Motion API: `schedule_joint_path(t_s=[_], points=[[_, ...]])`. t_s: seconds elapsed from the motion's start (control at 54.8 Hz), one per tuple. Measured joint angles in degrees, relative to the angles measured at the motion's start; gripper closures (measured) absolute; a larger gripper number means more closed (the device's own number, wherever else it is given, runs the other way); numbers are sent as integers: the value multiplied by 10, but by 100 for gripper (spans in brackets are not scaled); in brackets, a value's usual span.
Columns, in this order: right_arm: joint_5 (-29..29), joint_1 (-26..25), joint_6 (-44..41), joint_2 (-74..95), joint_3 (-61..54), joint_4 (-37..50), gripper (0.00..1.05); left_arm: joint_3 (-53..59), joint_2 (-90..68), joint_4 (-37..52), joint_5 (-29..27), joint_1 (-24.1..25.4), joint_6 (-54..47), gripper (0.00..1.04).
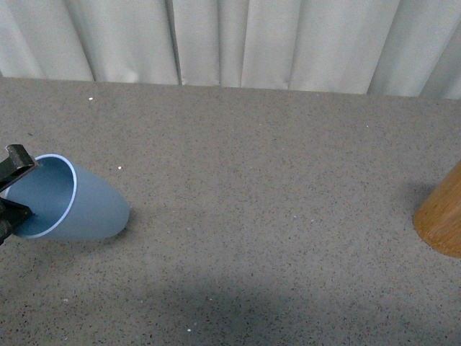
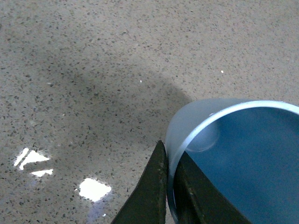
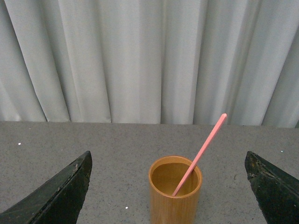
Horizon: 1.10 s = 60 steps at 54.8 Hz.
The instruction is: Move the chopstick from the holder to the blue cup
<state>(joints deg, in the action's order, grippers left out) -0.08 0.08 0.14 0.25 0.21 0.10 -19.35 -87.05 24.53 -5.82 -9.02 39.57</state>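
The blue cup (image 1: 68, 202) is tilted on its side at the far left of the table, its mouth facing my left gripper (image 1: 11, 194). That gripper is shut on the cup's rim; in the left wrist view the two dark fingers (image 2: 154, 186) pinch the rim of the cup (image 2: 243, 154). The wooden holder (image 3: 175, 191) stands upright in the right wrist view with one pink-red chopstick (image 3: 201, 154) leaning in it. My right gripper (image 3: 170, 186) is open, its fingers wide either side of the holder and short of it. The holder's side shows at the right edge of the front view (image 1: 443, 216).
A grey speckled table (image 1: 274, 187) runs back to a pale pleated curtain (image 1: 238, 43). Bright light reflections lie on the table in the left wrist view (image 2: 93, 189).
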Motion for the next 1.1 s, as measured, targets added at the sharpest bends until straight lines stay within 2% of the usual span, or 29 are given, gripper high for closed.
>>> schedule_joint_path(t_s=[0.292,0.675,1.095], points=[[0,0,0,0,0,0,10,-41,17,-25,-8,-57,2,101],[0,0,0,0,0,0,10,-73,2,-38,-43,-155,18,101],[0,0,0,0,0,0,10,-72,-67,-8,-73,-203,27,101]])
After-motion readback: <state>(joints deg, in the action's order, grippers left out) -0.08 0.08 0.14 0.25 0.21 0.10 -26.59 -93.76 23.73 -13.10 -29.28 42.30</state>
